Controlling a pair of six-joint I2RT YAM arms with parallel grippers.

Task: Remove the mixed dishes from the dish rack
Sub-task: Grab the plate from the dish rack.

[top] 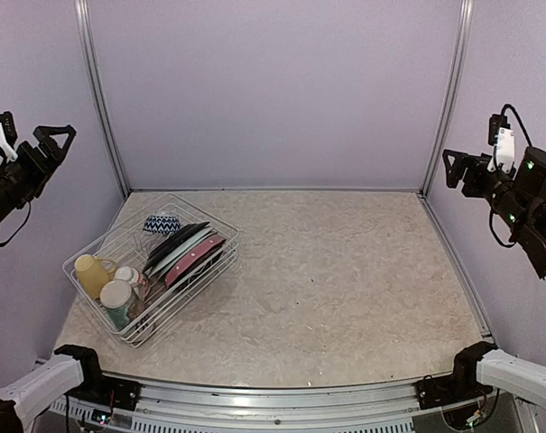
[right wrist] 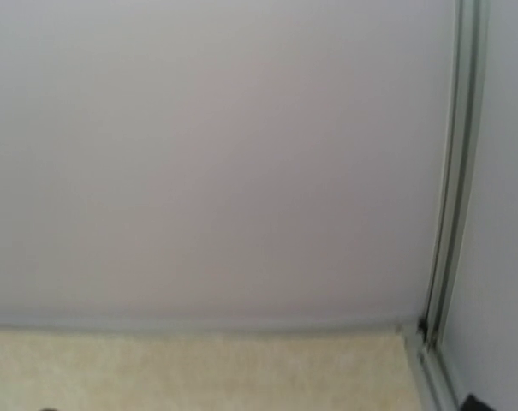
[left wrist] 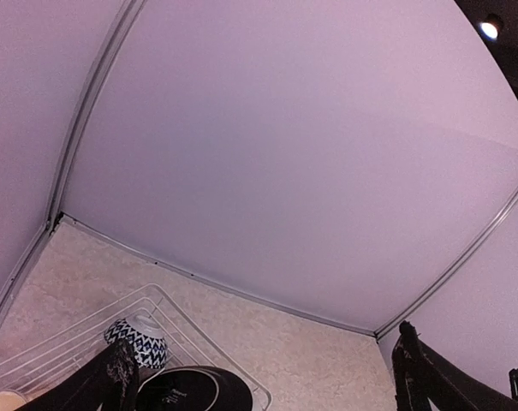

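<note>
The white wire dish rack (top: 220, 227) stands on the left of the table. It holds a blue-and-white patterned bowl (top: 161, 223) at its far end, several plates (top: 189, 253) standing on edge in the middle, and a yellow mug (top: 91, 273) and a cream mug (top: 117, 298) at its near end. My left gripper (top: 56, 133) is open and empty, raised high by the left wall above the rack. In the left wrist view its fingers (left wrist: 104, 385) frame the bowl (left wrist: 137, 341) and a dark plate (left wrist: 190, 392). My right gripper (top: 448, 169) is open and empty, raised high by the right wall.
The beige marbled tabletop (top: 345, 280) spreads right of the rack. Lilac walls with metal corner posts (top: 444, 99) close in three sides. The right wrist view shows the back wall, a corner post, part of the right wall and a strip of table (right wrist: 199, 368).
</note>
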